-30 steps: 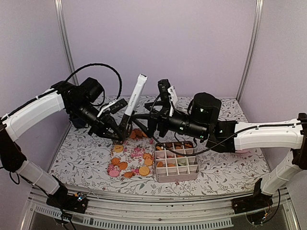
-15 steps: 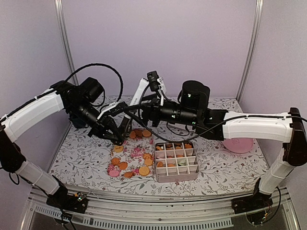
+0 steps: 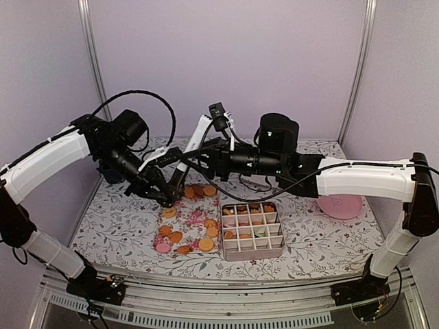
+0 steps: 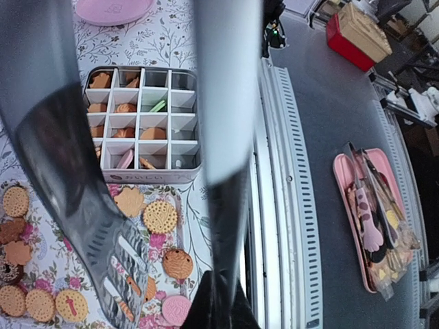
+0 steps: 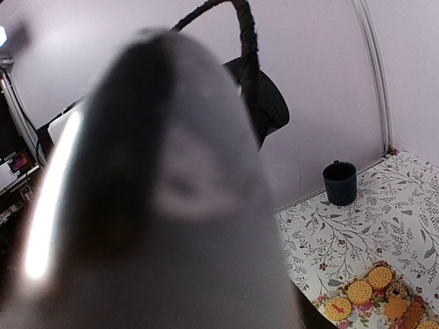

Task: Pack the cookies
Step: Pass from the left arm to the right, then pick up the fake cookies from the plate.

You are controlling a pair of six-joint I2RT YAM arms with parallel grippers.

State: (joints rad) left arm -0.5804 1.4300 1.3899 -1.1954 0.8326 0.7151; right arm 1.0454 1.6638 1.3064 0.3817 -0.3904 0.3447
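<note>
Just beside left hand (image 3: pixel 166 196) gripping utensil (image 3: pixel 198 131), cookies (image 3: pixel 175 237) spread flat.

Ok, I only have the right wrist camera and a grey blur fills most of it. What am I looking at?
Observer: That's the handle of the long white-handled utensil with a dark slotted blade, right at your right gripper.
Operator: Who has it?
Observer: The left gripper is shut on its lower end, over the small flat round cookies, mostly orange-tan.
Operator: And where do they go?
Observer: Into the grey metal tin with grid dividers, right of the loose ones; several cells already hold cookies.
</note>
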